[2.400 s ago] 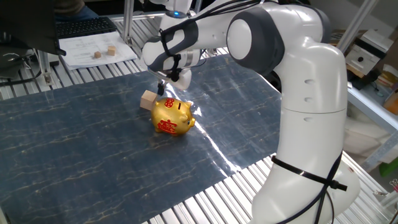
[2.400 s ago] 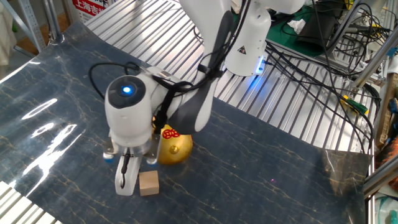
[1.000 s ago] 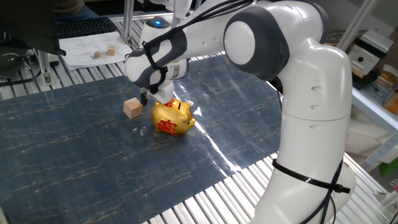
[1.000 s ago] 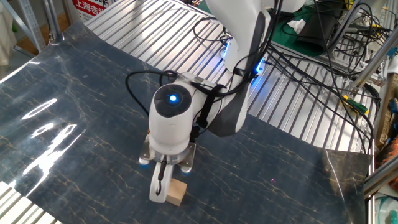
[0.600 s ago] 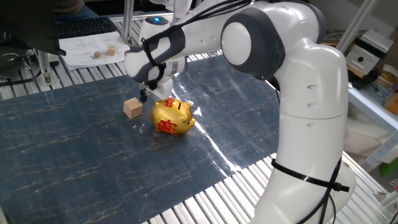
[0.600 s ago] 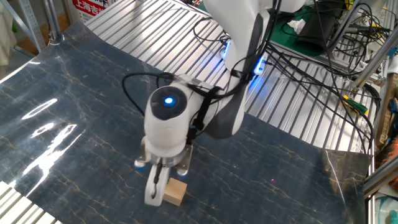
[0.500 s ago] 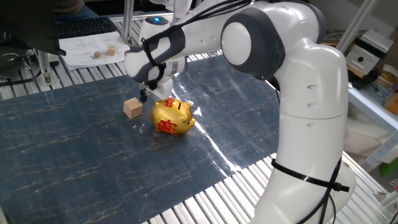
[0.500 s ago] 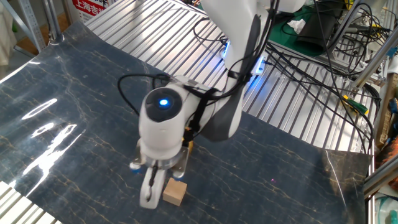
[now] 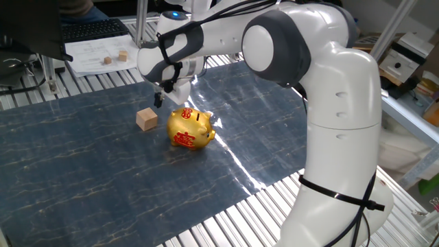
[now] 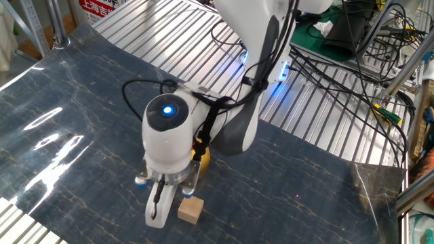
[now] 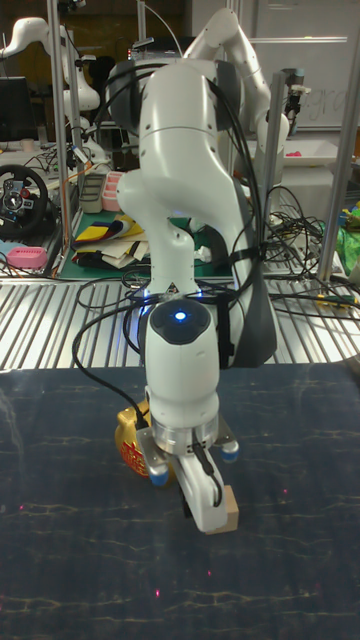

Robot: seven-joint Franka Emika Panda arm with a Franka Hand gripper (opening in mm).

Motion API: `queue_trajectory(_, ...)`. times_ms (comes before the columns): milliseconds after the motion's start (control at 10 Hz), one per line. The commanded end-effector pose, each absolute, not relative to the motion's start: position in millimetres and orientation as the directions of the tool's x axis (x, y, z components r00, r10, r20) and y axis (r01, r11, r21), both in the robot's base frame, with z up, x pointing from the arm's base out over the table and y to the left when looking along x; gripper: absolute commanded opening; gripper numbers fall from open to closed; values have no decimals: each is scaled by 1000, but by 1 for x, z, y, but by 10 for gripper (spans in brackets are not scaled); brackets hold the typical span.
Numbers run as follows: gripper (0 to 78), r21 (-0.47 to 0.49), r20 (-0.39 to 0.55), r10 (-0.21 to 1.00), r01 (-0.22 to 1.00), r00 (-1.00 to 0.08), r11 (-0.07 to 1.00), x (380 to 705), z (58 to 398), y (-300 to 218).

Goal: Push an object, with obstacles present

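The gripper [image 9: 159, 100] hovers beside the cube [image 9: 146, 119], fingers together, holding nothing. The pig [image 9: 190, 127] at the cube's 4 o'clock risks a knock if the arm swings low.

The table [image 9: 226, 219] has shiny metal ridges. A dark blue mat [image 9: 82, 171] lies flat on it. A small wooden cube [image 9: 146, 119] sits on the mat, just left of a gold piggy bank [image 9: 190, 128]. They do not touch.

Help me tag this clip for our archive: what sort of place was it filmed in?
Most likely a robotics lab. A white robot arm works over a ribbed metal table, with loose cables trailing nearby and a second arm in the background.
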State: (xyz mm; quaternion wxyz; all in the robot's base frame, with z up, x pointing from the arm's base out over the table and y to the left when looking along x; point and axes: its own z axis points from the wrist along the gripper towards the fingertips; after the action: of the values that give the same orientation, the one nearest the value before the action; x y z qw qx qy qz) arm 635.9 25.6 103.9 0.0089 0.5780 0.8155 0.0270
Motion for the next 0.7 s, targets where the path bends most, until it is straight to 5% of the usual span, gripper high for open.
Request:
queue_trajectory(100, 0, 65, 23, 944, 943, -329, 327, 628, 104, 31)
queue_trajectory(700, 0, 61, 25, 941, 940, -339, 337, 631, 105, 31)
